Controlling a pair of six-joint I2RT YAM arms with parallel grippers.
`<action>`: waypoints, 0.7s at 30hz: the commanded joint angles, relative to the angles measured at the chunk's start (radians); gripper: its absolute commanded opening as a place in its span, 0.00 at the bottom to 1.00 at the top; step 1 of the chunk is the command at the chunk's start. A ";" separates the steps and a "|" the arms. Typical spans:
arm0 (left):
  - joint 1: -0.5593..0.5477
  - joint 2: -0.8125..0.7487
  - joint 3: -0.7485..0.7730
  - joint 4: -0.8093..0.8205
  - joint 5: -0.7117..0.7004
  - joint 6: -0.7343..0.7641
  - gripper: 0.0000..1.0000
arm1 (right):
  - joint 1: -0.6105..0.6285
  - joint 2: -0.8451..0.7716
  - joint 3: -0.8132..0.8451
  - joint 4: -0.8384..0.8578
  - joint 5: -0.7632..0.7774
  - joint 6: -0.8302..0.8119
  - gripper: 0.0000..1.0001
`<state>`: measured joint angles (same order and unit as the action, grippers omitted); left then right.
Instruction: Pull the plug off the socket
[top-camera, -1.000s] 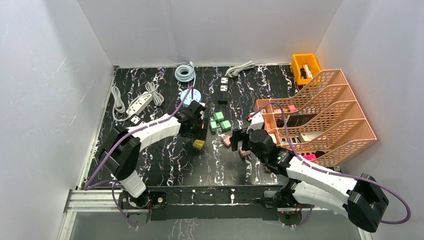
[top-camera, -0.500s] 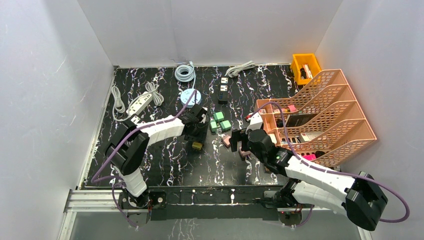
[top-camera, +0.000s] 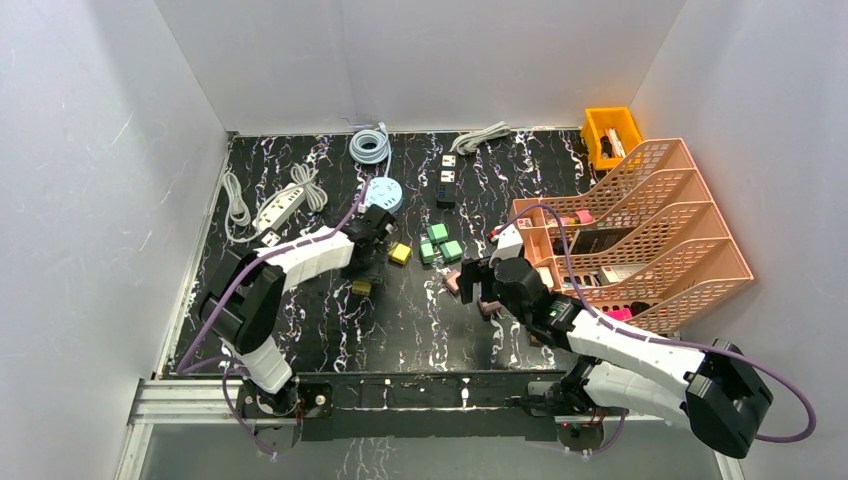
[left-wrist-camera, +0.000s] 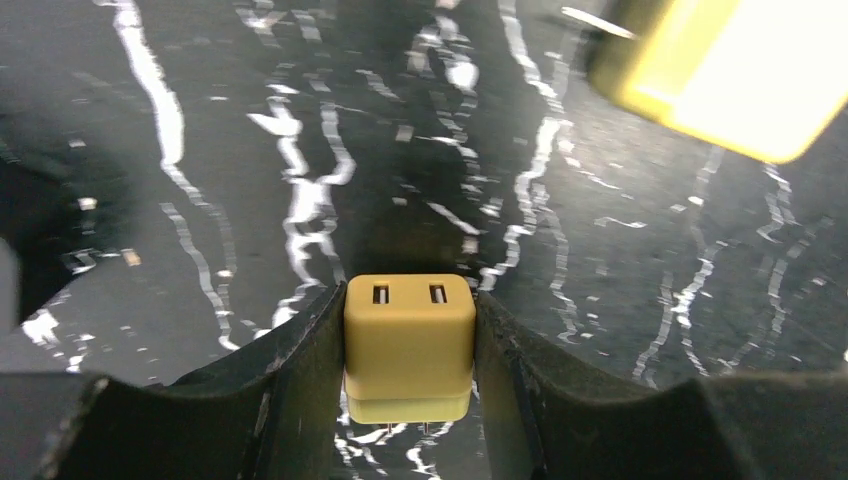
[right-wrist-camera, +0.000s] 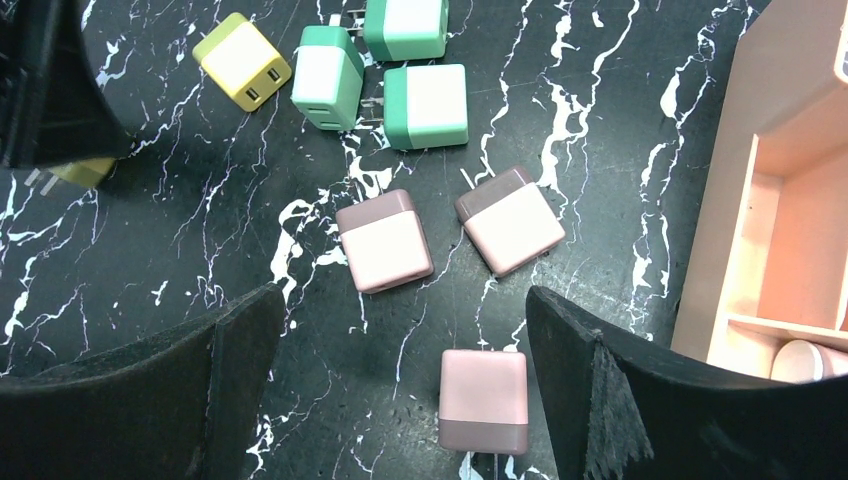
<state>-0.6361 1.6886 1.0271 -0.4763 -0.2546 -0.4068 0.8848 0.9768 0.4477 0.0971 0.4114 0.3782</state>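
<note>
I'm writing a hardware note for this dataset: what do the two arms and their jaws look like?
Both the left arm and the right arm have white shells with black joints and black wrists. A purple cable loops along each. The jaws are matte black, broad and curved; no markings are legible.

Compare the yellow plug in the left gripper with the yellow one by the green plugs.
The held yellow plug is clamped in the left gripper; the loose yellow plug lies free on the table. The held one faces its slots at the wrist camera; the loose one lies pale face up. Both are yellow two-slot cubes.
</note>
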 joint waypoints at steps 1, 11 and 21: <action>0.084 -0.088 0.000 -0.083 -0.048 0.029 0.37 | -0.007 0.011 0.016 0.075 -0.015 -0.013 0.99; 0.161 -0.051 0.019 -0.120 0.060 0.055 0.59 | -0.012 0.007 0.006 0.087 -0.021 -0.024 0.98; 0.163 -0.045 0.212 -0.122 0.176 0.285 0.83 | -0.014 0.000 0.011 0.098 -0.061 -0.039 0.98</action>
<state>-0.4786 1.6482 1.1625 -0.5900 -0.1780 -0.2714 0.8764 0.9974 0.4477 0.1375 0.3664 0.3607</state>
